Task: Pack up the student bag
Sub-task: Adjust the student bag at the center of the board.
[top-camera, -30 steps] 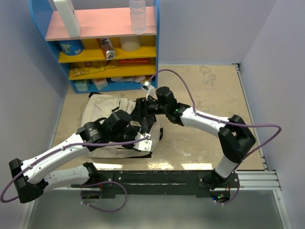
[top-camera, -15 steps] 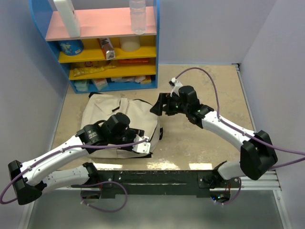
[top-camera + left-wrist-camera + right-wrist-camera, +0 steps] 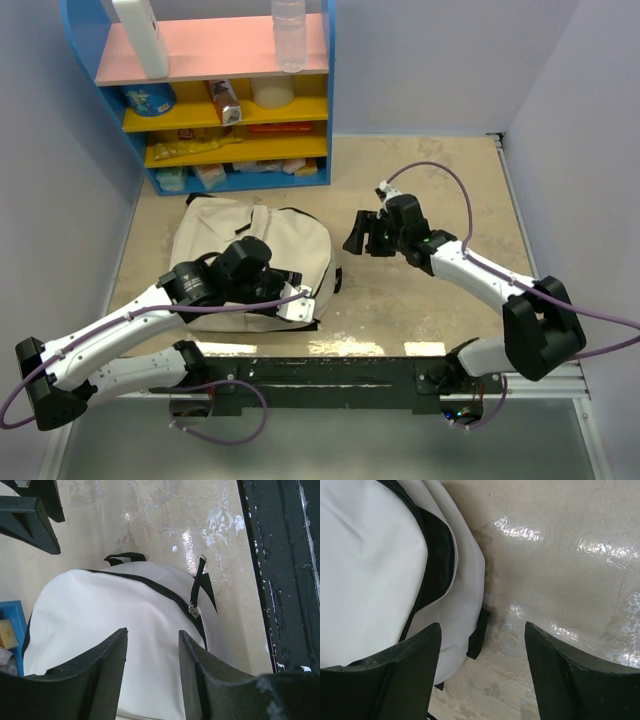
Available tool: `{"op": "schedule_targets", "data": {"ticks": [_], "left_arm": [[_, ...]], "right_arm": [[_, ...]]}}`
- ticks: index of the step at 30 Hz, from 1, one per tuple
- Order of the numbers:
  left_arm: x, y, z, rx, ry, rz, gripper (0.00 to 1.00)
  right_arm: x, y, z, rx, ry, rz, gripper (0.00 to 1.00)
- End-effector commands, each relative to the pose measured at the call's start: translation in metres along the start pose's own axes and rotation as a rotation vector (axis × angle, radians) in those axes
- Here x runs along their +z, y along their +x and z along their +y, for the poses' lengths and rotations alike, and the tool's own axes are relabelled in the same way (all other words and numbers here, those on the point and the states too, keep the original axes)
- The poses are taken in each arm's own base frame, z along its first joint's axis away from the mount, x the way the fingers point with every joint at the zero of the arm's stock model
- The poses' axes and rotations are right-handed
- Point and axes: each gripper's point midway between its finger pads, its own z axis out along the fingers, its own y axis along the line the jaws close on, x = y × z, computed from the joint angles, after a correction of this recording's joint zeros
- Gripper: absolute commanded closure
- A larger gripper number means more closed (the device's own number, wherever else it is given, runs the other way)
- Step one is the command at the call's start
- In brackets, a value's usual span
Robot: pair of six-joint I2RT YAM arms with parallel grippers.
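The student bag point(image 3: 245, 245) is a cream fabric backpack lying flat on the table left of centre, with its black zipper point(image 3: 150, 582) partly open along the curved edge and a pull point(image 3: 192, 611) hanging from it. My left gripper point(image 3: 297, 300) hovers over the bag's near right part, open, with only cream fabric showing between its fingers point(image 3: 152, 635). My right gripper point(image 3: 356, 233) is open over bare table just right of the bag. In its own view point(image 3: 482, 627) the bag's edge point(image 3: 465, 570) and a black strap end point(image 3: 479, 632) lie below and to the left.
A blue shelf unit point(image 3: 235, 110) with yellow and pink shelves stands at the back left, holding a clear bottle point(image 3: 288, 35), a blue tub point(image 3: 150, 98) and several small packets. A black rail point(image 3: 330, 370) runs along the near edge. Grey walls close in both sides.
My right gripper has pulled away from the bag's top, moving right and down over bare table. The bag's top now lies flat. The left arm has barely moved.
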Motion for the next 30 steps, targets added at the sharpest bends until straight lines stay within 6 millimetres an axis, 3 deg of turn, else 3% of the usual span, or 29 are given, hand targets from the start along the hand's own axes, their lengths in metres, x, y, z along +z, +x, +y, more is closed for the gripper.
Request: {"op": "schedule_targets", "data": {"ticks": [1, 6, 13, 19, 25, 30], "left_arm": [[-0.001, -0.008, 0.006, 0.004, -0.022, -0.029, 0.5], [0.0, -0.009, 0.007, 0.006, -0.028, -0.029, 0.5], [-0.002, -0.006, 0.007, 0.006, -0.035, -0.022, 0.51], [-0.001, -0.006, 0.008, 0.009, -0.042, -0.028, 0.51], [-0.004, -0.005, 0.009, 0.011, -0.052, -0.021, 0.5], [-0.005, -0.004, 0.008, 0.009, -0.055, -0.024, 0.5]], "right_arm": [[0.014, 0.007, 0.009, -0.022, -0.038, 0.029, 0.3], [0.022, 0.013, 0.058, -0.077, -0.119, 0.036, 0.27], [0.015, 0.016, 0.1, -0.098, -0.176, 0.015, 0.23], [0.028, 0.036, 0.109, -0.122, -0.157, 0.072, 0.22], [0.042, 0.059, 0.101, -0.189, -0.034, 0.129, 0.26], [0.032, 0.045, 0.095, -0.211, 0.045, 0.069, 0.34]]}}
